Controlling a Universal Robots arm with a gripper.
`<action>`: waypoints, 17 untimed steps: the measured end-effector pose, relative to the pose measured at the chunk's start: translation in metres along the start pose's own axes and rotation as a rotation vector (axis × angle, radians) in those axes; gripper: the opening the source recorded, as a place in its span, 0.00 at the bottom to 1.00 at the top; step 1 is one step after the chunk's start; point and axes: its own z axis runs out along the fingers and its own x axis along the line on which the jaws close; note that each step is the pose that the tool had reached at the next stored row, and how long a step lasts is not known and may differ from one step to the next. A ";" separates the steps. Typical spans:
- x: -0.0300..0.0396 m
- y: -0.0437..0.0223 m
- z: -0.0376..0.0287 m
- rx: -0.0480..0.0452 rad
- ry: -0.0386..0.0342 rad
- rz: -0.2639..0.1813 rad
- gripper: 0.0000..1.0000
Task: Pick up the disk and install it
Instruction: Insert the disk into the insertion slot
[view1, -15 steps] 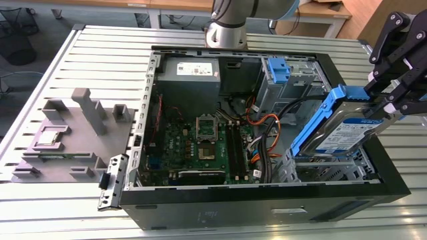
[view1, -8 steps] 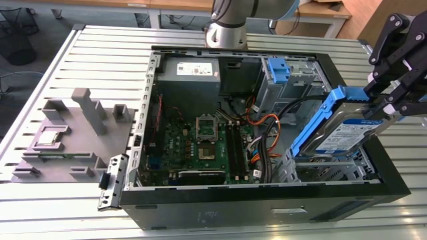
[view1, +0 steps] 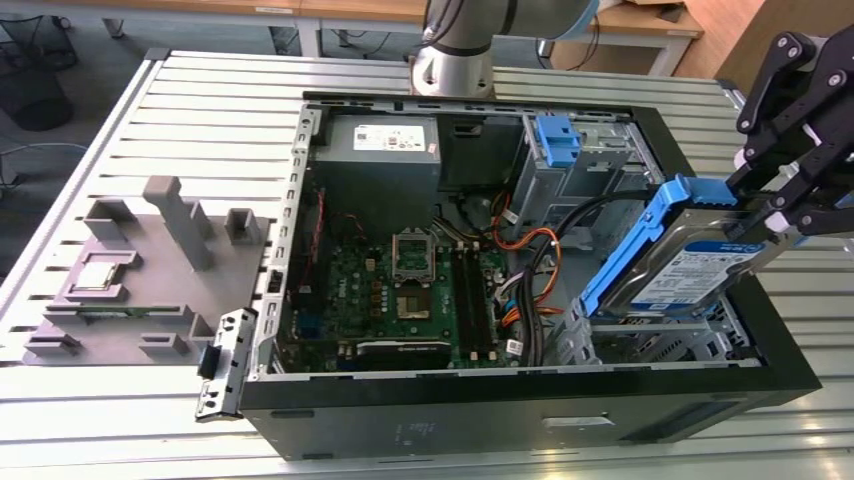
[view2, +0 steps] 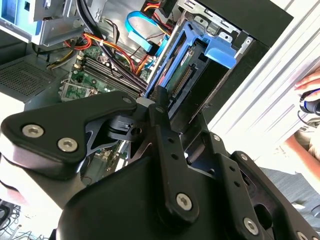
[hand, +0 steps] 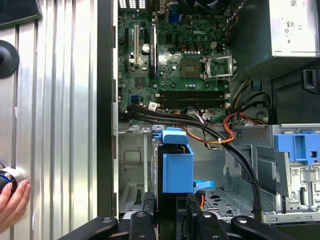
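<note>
Fingers (view1: 801, 200) of the end effector (view1: 763, 210) were closed on the disk (view1: 674, 262), gripping the upper end of its blue carrier rails at the exterior view's right. The disk hung tilted, its white label showing, with its lower end over the drive bay (view1: 654, 345) in the lower right corner of the open computer case (view1: 534, 405). Inside the case lay the motherboard (view1: 414, 285), with a grey power supply (view1: 380, 142) at the upper left and a blue caddy (view1: 554, 140) at the upper right. A grey fixture (view1: 140, 265) stood on the table (view1: 200, 100) at the exterior view's left. In the first wrist view, a person's hand (hand: 12, 202) showed over the table, outside the case wall.
</note>
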 end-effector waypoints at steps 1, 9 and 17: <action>0.0000 0.0000 0.0000 0.0000 0.0001 0.000 0.35; 0.0001 -0.0001 0.0020 0.0000 0.0001 0.000 0.35; 0.0007 -0.0006 0.0090 0.0000 0.0001 0.000 0.35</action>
